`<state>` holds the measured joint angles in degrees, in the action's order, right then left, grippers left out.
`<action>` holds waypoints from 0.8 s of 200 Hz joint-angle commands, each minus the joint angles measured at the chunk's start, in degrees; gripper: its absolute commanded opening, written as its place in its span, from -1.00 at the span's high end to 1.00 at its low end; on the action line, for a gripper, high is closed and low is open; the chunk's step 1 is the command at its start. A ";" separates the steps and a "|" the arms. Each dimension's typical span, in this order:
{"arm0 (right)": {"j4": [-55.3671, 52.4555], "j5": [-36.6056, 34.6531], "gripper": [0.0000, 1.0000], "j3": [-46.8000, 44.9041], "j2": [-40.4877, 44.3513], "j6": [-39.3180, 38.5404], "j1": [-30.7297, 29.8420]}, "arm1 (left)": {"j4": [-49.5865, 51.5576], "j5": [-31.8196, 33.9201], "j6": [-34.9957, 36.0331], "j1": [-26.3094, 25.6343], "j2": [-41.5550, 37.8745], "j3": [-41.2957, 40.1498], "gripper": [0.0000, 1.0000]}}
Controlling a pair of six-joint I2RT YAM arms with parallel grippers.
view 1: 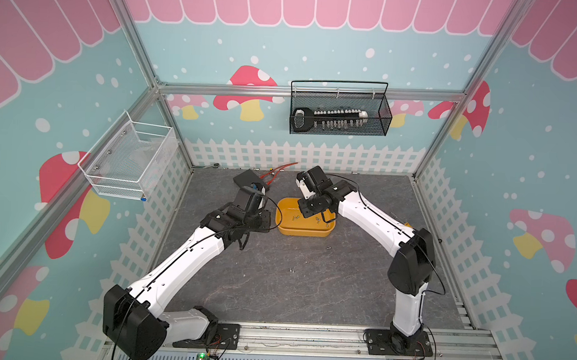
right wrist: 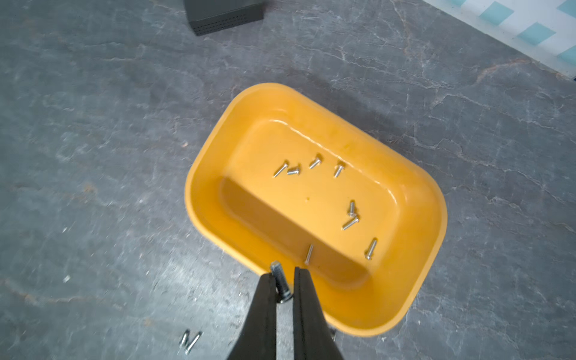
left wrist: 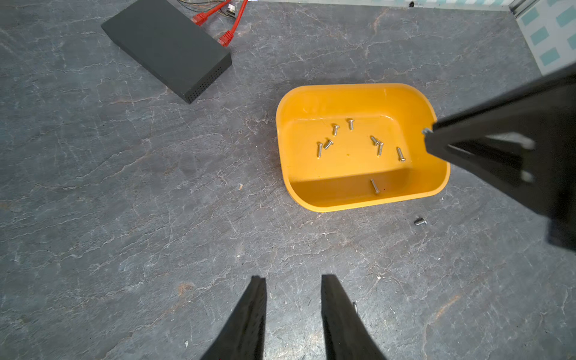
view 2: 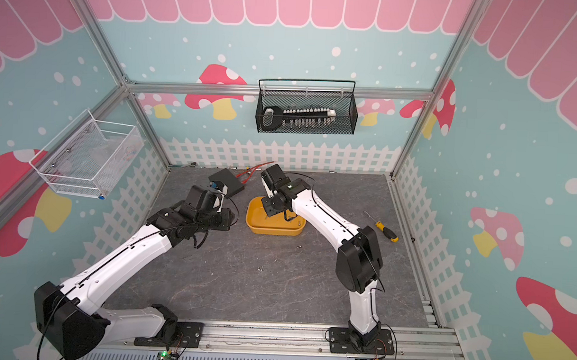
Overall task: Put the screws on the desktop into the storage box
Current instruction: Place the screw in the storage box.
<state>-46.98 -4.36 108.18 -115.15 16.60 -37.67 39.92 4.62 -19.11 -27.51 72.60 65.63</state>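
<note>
We hold a screw (right wrist: pixel 282 282) over the box (right wrist: pixel 202 187) rim.
Our right gripper (right wrist: pixel 284 272) pinches it; left gripper (left wrist: pixel 293 277) gapes empty.

We read this as robot lab test cell dressed up as playroom. Desktop (view 1: pixel 275 287), dark grey with pale veins, boxed in by aluminium frame (view 1: pixel 217 89) rising from its corners. Printed panels (view 1: pixel 319 55) behind and beside desktop: mushrooms, white picket fence, pink awning. We see left arm (view 1: pixel 183 266) and right arm (view 1: pixel 372 218) bolted to metal rail (view 1: pixel 307 335) along desktop's near edge; circuit board (view 1: pixel 202 357) with green light just below it. Black mesh basket (view 1: pixel 380 118) holding socket rail (view 1: pixel 333 114) hangs above desktop's far edge — white mesh basket (view 1: pixel 113 166) above its left edge.
</note>
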 commanded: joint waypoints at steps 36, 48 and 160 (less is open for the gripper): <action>-7.60 -1.28 0.95 10.36 -13.41 -1.68 4.61 | -1.34 -1.11 0.48 1.57 -1.70 -1.11 0.32; -7.60 -0.81 0.95 10.58 -14.73 -1.70 5.12 | -1.45 -1.30 0.66 1.75 -1.76 -1.30 0.33; -7.51 -0.44 0.90 11.20 -23.13 -2.94 7.92 | -1.85 -2.20 1.43 2.55 -2.72 -2.88 0.33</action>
<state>-53.21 -5.10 117.95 -136.75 14.52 -30.46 38.74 3.01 -18.65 -25.50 71.35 63.22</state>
